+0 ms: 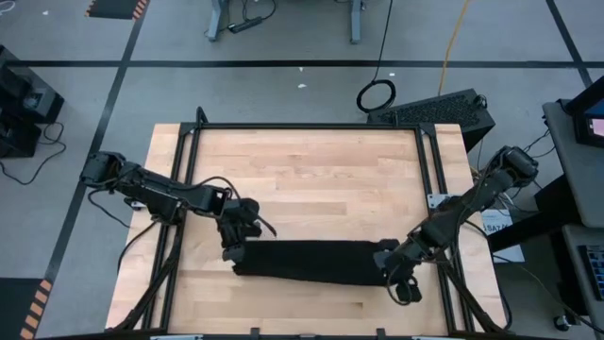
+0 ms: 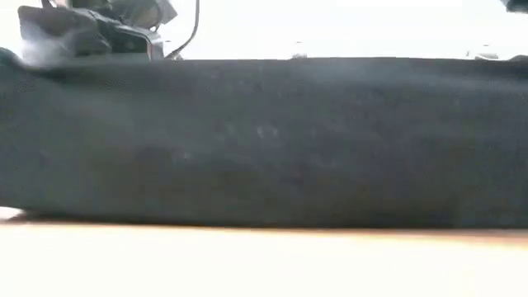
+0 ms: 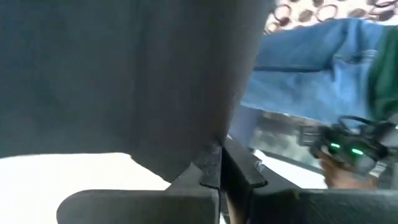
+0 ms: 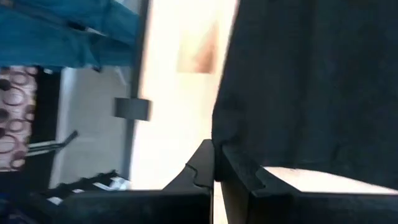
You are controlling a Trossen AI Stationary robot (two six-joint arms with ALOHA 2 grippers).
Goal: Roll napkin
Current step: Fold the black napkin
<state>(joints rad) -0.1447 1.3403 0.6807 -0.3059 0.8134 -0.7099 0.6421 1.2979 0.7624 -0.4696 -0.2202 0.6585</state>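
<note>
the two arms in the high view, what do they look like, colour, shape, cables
Both arms are dark, nearly black, built of slim links joined by chunky rounded joints. The left arm has thin black cables looping loose around its wrist; the right arm looks much the same. The left gripper and the right gripper each end in two flat, dark, angular fingers with stepped inner edges. No markings are visible.

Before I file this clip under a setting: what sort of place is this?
Probably a robotics lab or workshop. A wooden table in a black frame stands on a grey floor marked with tape lines, loose cables run across the floor, and two robot arms work a black napkin.
</note>
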